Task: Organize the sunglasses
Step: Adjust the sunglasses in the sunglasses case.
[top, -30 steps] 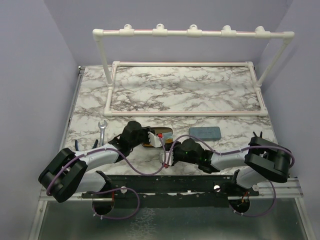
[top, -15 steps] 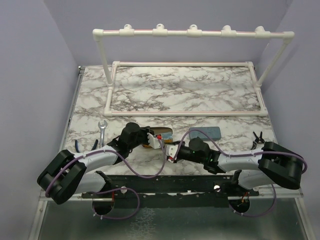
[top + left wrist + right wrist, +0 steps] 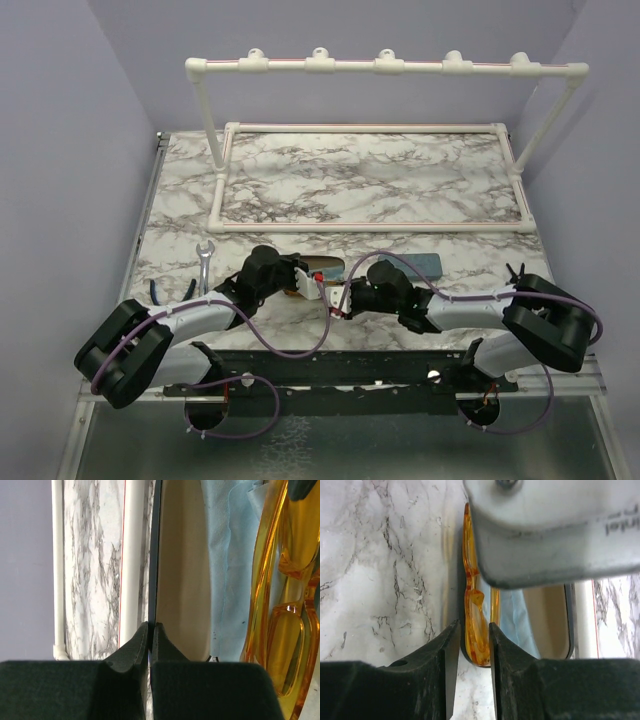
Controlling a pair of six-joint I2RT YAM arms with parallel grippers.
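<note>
A white, grey-veined marble counter [image 3: 400, 190] carries a white plastic pipe frame [image 3: 370, 227] toward its far edge. Near the middle of the near edge lies an open oval case [image 3: 182, 570], a thin black shell with smooth beige lining. My left tool [image 3: 150, 630] is clamped on its upright rim. A soft pale-blue cloth [image 3: 227, 555] lines the case. On it rest glossy, translucent yellow-orange sunglasses [image 3: 476, 625]. My right tool [image 3: 474, 627] has its matte black jaws apart astride them, with a sliver of gap on one side.
</note>
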